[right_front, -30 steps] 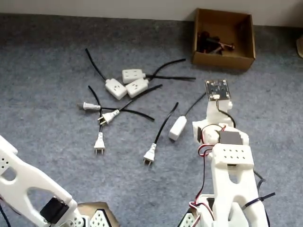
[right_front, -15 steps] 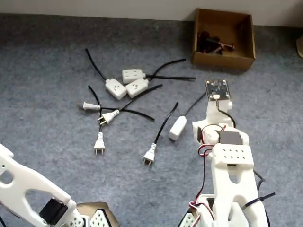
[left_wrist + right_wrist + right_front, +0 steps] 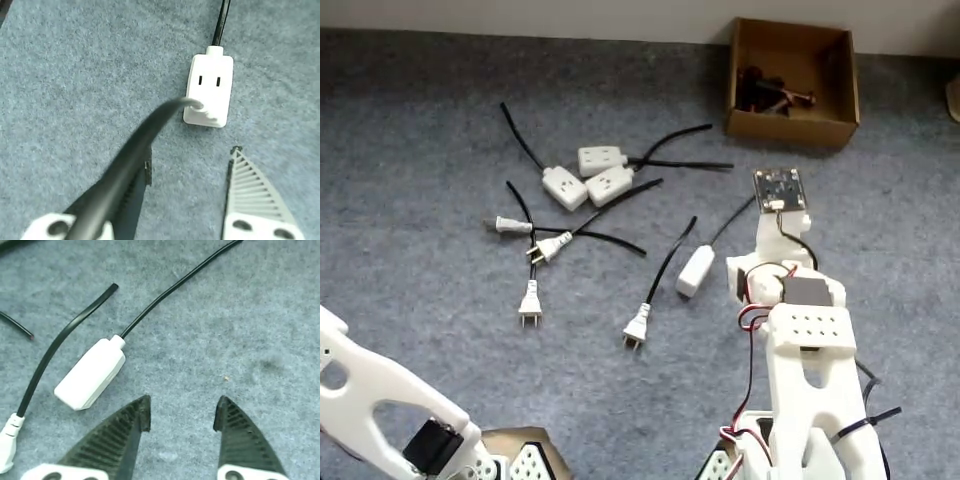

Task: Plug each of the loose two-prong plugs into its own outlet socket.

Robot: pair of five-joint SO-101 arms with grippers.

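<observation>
1. Reference item: the lone outlet socket (image 3: pixel 695 270) lies on its side on the grey carpet (image 3: pixel 420 120), cord attached, with nothing plugged in.
2. The right gripper (image 3: pixel 182 412) sits just beside the lone outlet socket, its fingers parted wide with nothing between them.
3. The left gripper (image 3: pixel 192 160) is likewise spread and empty. A slotted outlet (image 3: pixel 209 90) lies ahead of it, two slots facing up and vacant. A black cable (image 3: pixel 130 165) crosses close to the lens; its plug is seated in that outlet.
4. The nearest plug (image 3: pixel 636 328) lies near the lone outlet socket, prongs bare. Three further plugs (image 3: pixel 529 303) lie farther off on the same side, also unseated.
5. The clustered sockets (image 3: pixel 608 185) lie well apart from the lone outlet socket, none occupied.
6. Assessment: one plug is already seated, and the other four pairings are left to do.
</observation>
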